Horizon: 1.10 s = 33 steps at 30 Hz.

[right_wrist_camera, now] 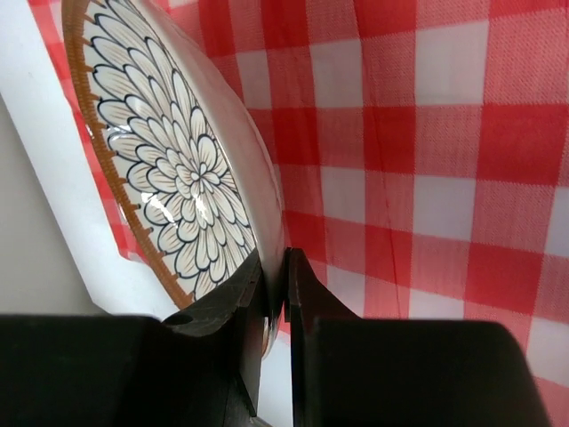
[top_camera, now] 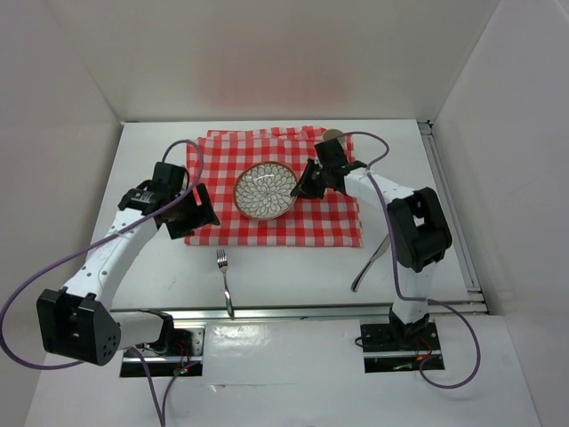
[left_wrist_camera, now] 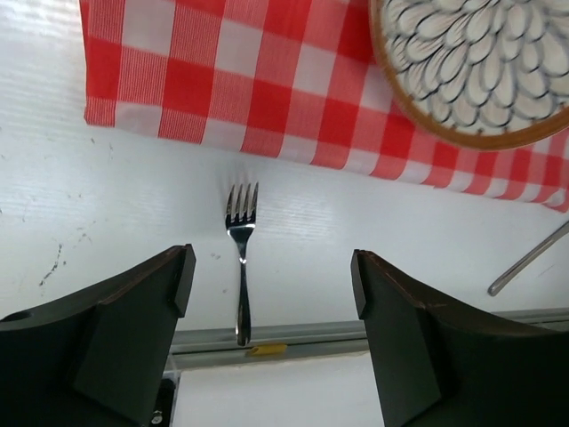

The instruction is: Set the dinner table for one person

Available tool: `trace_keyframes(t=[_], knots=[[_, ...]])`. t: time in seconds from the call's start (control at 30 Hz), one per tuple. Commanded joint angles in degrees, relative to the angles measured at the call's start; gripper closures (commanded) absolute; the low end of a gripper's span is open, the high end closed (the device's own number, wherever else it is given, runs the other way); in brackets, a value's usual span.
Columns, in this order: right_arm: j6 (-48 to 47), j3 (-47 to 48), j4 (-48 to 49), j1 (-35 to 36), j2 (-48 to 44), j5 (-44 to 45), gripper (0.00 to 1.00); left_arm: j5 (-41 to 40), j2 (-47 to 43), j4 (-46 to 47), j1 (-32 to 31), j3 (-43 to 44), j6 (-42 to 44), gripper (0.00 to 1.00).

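Gripping the patterned plate (top_camera: 265, 189) by its right rim, the right gripper (top_camera: 307, 185) has its jaws clenched on the edge, probably to position it at centre frame on the checked cloth (top_camera: 333, 224), which covers the upper middle of the dinner table (top_camera: 293, 267). Left gripper (top_camera: 182, 209): jaws spread wide, grasping nothing, poised over the cloth's lower-left corner. Fork (top_camera: 224, 280): lies on bare table below the cloth, open room on both sides, judged an easy approach.

The plate (top_camera: 265, 189) is glossy glazed ceramic; the cloth (top_camera: 329, 222) under it, matt woven fabric. At its 7 o'clock the fork (top_camera: 226, 283) is shiny metal on the smooth white table (top_camera: 293, 276). My left fingers (left_wrist_camera: 124, 347) are matt black plastic.
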Motion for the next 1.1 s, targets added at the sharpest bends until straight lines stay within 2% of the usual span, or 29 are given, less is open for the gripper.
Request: trace_keyframes(t=[0.0, 0.37, 0.87, 1.07], knots=[[3.72, 5.69, 11.79, 0.31, -0.26, -3.37, 1.00, 2.01, -1.35, 1.92, -0.27, -2.33, -0.96, 0.09], [4.24, 9.47, 11.96, -1.35, 5.72, -3.89, 1.00, 3.24, 0.22, 2.45, -1.32, -5.68, -0.96, 0.08], [6.00, 5.34, 15.73, -2.94, 5.73, -4.07, 1.00, 2.71, -1.26, 2.45, -2.38, -7.61, -2.10, 0.07], [6.00, 6.57, 12.76, -3.46, 7.57, -3.37, 1.00, 2.19, -1.26, 1.83, -2.38, -7.08, -3.24, 0.04]])
